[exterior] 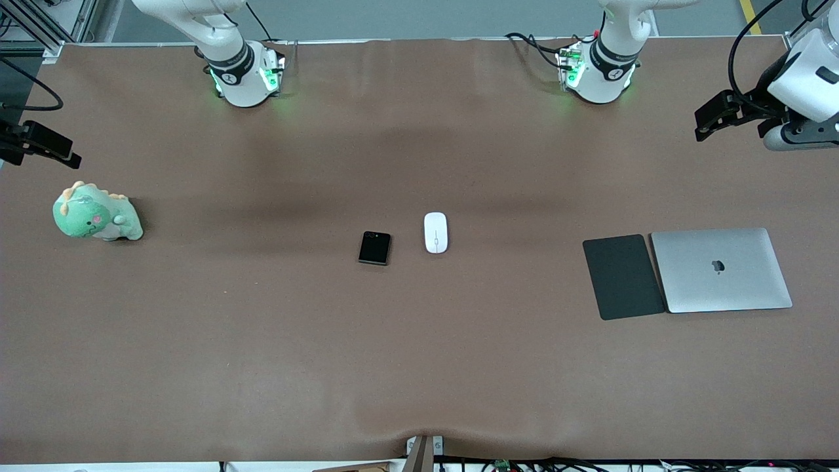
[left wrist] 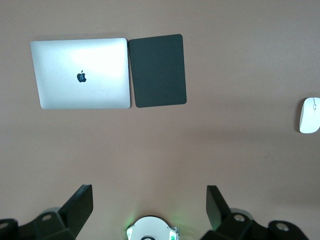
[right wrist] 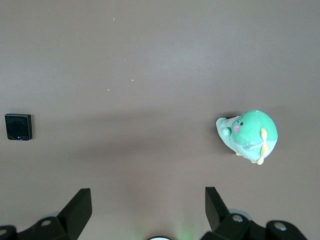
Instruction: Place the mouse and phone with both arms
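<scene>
The white oval mouse (exterior: pixel 435 232) lies mid-table, and the black folded phone (exterior: pixel 375 248) lies beside it, toward the right arm's end and slightly nearer the camera. My left gripper (exterior: pixel 713 119) hangs high over the left arm's end of the table, open and empty. In the left wrist view its fingers stand wide apart (left wrist: pixel 150 206) and the mouse (left wrist: pixel 309 115) shows at the frame's edge. My right gripper (exterior: pixel 59 152) hangs high over the right arm's end, open and empty (right wrist: pixel 148 207). The right wrist view shows the phone (right wrist: pixel 18 127) at its edge.
A closed silver laptop (exterior: pixel 721 270) and a dark-grey pad (exterior: pixel 623 276) lie side by side toward the left arm's end; both show in the left wrist view, laptop (left wrist: pixel 80 73) and pad (left wrist: pixel 157 70). A green dinosaur plush (exterior: pixel 97 213) sits toward the right arm's end (right wrist: pixel 248 135).
</scene>
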`<state>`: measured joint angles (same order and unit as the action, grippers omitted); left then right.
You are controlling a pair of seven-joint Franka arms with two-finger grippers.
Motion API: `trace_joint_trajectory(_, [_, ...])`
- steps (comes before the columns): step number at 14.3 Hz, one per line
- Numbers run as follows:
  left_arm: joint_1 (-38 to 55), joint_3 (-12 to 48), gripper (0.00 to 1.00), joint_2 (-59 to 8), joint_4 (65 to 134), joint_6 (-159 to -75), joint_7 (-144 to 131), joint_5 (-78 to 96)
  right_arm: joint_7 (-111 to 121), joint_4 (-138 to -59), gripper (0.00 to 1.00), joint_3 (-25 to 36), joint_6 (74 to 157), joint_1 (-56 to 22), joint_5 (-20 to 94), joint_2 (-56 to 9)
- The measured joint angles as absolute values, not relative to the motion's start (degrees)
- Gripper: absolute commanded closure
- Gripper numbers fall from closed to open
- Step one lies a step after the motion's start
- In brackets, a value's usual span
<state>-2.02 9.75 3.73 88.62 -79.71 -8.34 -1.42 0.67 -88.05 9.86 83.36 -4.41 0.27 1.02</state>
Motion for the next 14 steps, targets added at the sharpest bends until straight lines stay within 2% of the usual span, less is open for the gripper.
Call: trace_joint_trajectory(14, [-1.7, 10.0, 0.0, 2.2, 88.3, -79.7, -8.3, -1.4, 0.7, -88.0, 0.0, 10.0, 83.3, -4.4, 0.3, 1.0])
